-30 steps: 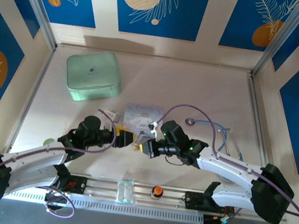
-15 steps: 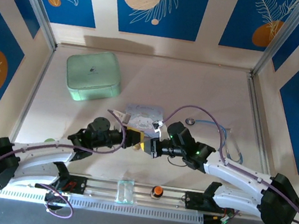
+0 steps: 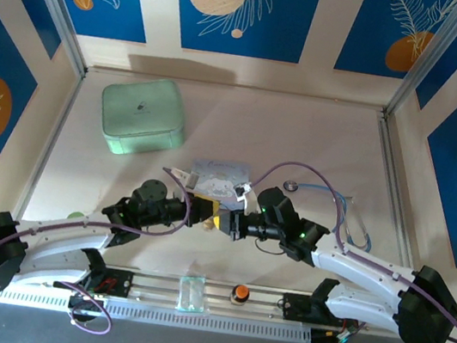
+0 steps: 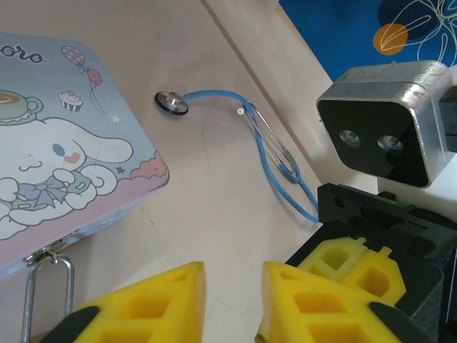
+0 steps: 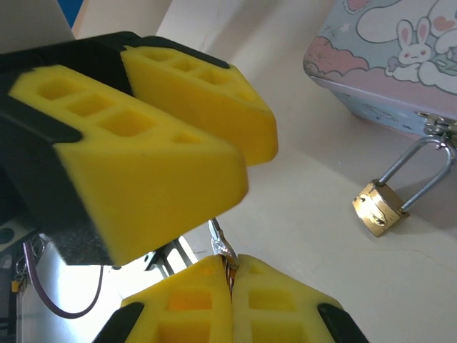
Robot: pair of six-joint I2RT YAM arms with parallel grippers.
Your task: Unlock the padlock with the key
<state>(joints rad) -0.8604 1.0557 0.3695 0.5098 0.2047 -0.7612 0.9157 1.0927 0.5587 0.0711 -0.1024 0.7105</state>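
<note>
Between pincers: slim silvery metal key [image 5: 220, 241], clamped in right pincer [image 5: 230, 268]
Left pincer [image 4: 233, 293]: just narrowed, pads apart, empty
Small brass padlock [image 5: 378, 207]: beyond right pincer, not yet reached

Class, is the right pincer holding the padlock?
No, the padlock lies on the table while the right pincer grips the key.

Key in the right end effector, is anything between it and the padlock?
Nothing visible does. The right end effector pinches the key, and only bare table lies between it and the padlock hanging on the box latch. The left end effector hovers beside the key, off that line.
</note>
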